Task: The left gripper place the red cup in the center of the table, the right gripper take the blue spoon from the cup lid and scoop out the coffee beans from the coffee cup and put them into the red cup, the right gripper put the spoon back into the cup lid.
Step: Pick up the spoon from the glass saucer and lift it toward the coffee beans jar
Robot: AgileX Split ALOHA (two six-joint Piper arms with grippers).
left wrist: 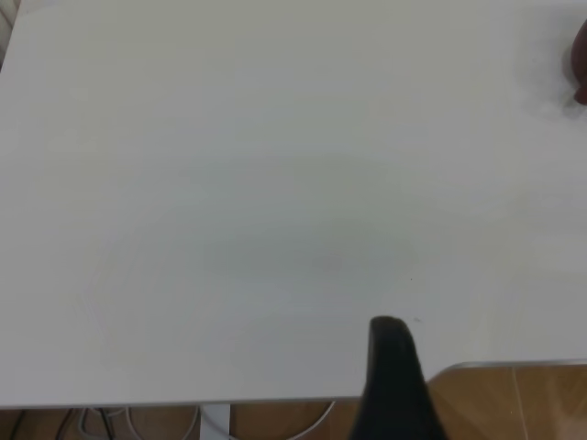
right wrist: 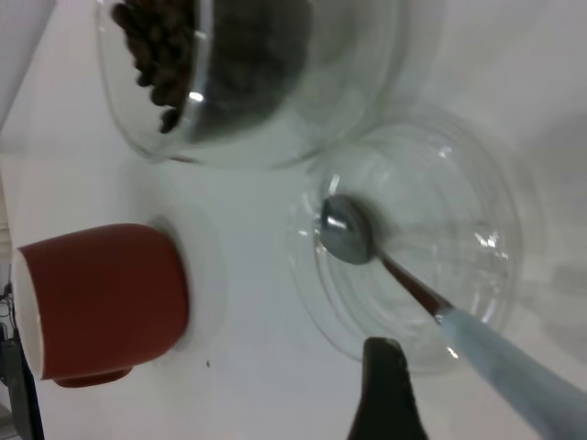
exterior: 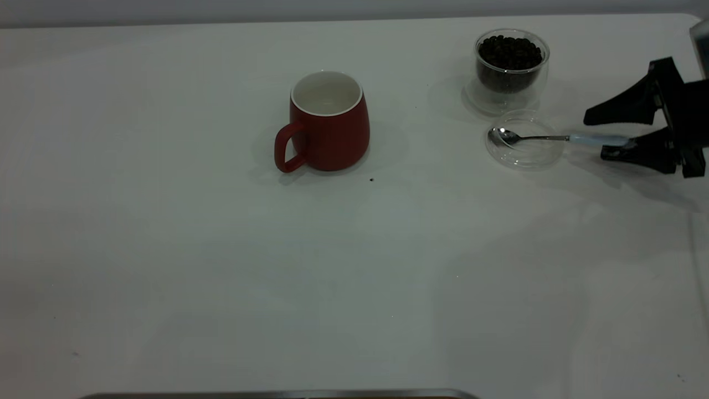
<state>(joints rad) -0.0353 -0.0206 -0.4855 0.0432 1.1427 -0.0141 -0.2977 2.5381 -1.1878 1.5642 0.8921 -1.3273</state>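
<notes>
Near frame centre of the exterior view, red cup [exterior: 330,126] upright on white table [exterior: 221,277]: matte, white inside, loop handle. Far right: right gripper [exterior: 606,136], fingers spread around blue spoon [exterior: 554,138] handle tip; metal bowl rests in clear cup lid [exterior: 523,139]. Coffee cup [exterior: 511,67] above, beans [exterior: 509,53] heaped. Right wrist view alone shows lid's concentric ridges. Left gripper [left wrist: 396,380]: one finger visible, state open.

This looks like a robot test bench in a lab rather than a home kitchen. A large bare white table [exterior: 221,288] holds only a few staged props, a black robot gripper [exterior: 609,133] reaches in from the edge, and loose cables [left wrist: 138,423] hang below the tabletop.
</notes>
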